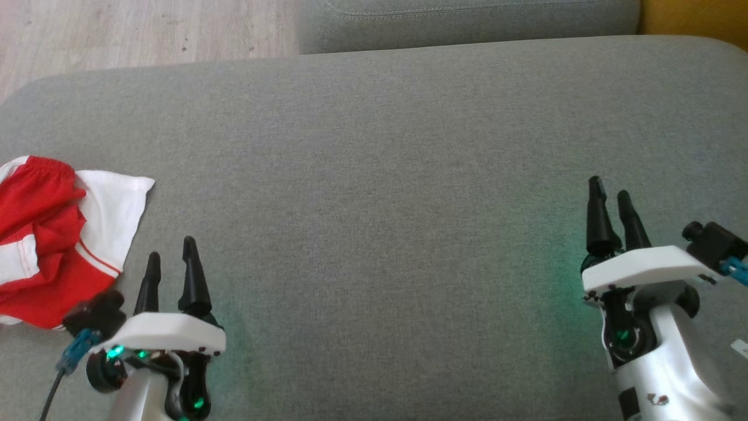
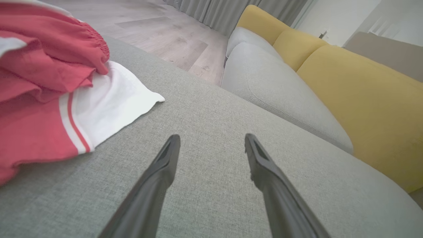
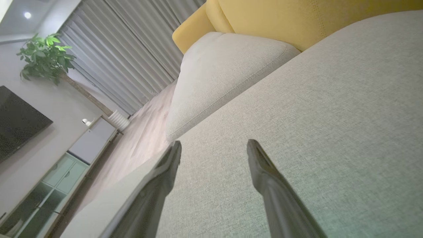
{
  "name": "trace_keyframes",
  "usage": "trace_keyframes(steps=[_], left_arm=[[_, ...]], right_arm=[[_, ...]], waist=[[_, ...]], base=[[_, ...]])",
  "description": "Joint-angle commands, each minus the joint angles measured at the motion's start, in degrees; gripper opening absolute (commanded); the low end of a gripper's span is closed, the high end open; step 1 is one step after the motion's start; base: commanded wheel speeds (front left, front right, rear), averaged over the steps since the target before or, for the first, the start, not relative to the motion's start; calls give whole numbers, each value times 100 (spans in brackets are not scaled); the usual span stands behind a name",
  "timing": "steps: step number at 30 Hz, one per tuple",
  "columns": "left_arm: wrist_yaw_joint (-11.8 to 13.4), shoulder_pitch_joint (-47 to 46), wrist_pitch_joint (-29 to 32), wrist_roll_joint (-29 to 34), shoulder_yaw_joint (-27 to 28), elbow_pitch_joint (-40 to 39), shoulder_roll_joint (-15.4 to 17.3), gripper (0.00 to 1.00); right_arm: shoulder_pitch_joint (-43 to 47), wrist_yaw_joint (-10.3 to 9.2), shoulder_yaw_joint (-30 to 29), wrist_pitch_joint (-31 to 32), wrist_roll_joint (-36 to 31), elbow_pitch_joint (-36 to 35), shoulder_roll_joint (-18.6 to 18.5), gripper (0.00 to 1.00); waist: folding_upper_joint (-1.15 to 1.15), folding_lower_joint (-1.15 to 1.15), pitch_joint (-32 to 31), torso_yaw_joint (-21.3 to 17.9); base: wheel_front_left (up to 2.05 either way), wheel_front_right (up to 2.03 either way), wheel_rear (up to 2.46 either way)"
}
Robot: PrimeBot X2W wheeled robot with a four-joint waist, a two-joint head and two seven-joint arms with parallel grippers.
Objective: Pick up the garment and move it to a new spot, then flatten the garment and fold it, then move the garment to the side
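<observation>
The garment is a crumpled red and white piece with an elastic waistband, lying at the left edge of the grey cushion. In the left wrist view the garment spreads to the left of the fingers, its white corner pointing toward the cushion's middle. My left gripper hovers open just right of the garment, with nothing between its fingers. Far to the right, my right gripper stands open over bare cushion, also holding nothing.
A second grey seat cushion lies beyond the far edge, with yellow backrests behind it. Wooden floor shows at the far left. A plant, curtains and a cabinet stand across the room.
</observation>
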Motion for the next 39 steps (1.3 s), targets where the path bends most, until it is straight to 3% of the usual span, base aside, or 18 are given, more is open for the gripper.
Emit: trace_keyframes(steps=[1, 22, 39], left_arm=[[44, -380, -93, 200, 46, -133, 159, 100], [294, -354, -446, 1585, -278, 51, 202, 100], [471, -209, -715, 2557, -57, 231, 107, 100]], right_arm=[[-339, 15, 119, -96, -198, -130, 10, 100], [-400, 18, 215, -451, -1873, 311, 87, 100], [-293, 21, 168, -722, -2986, 493, 122, 100]], waist=[[0, 0, 2, 2], [0, 0, -104, -22], [0, 0, -223, -55]], base=[[0, 0, 0], [0, 0, 0], [0, 0, 0]])
